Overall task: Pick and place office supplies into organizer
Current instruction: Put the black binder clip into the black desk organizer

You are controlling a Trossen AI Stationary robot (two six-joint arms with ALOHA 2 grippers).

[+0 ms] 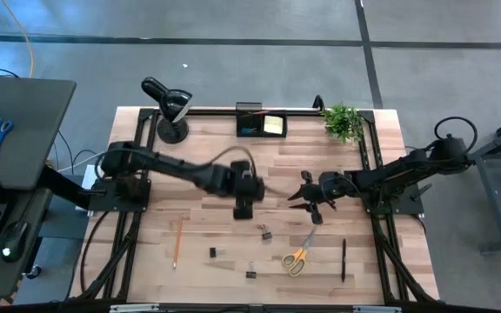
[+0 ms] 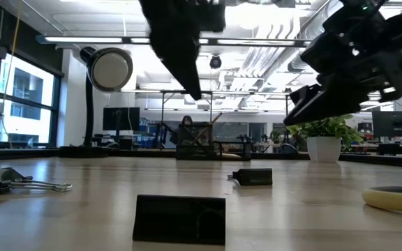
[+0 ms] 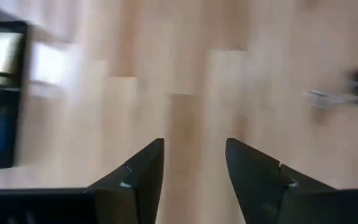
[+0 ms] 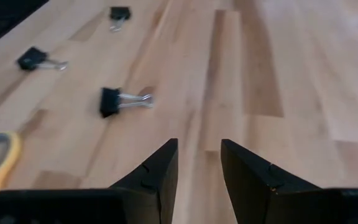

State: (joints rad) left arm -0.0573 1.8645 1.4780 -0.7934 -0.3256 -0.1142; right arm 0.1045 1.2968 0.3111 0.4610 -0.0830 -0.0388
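Note:
The black organizer (image 1: pixel 252 123) stands at the table's far edge with a yellow sticky-note pad (image 1: pixel 274 124) in it. My left gripper (image 1: pixel 247 207) hangs open and empty over the table's middle (image 3: pixel 194 162). My right gripper (image 1: pixel 305 209) is just to its right, also open and empty (image 4: pixel 199 163). Three black binder clips (image 1: pixel 265 232) (image 1: pixel 213 252) (image 1: pixel 251 274) lie flat on the near half; the closest one (image 4: pixel 120 101) is ahead of my right fingers. Yellow-handled scissors (image 1: pixel 300 254), a black pen (image 1: pixel 344 259) and an orange pencil (image 1: pixel 178 242) lie flat nearby.
A black desk lamp (image 1: pixel 170 104) stands at the far left corner and a small potted plant (image 1: pixel 342 122) at the far right. Black frame rails (image 1: pixel 372 156) run along the table's sides. Bare wood lies between the grippers and the organizer.

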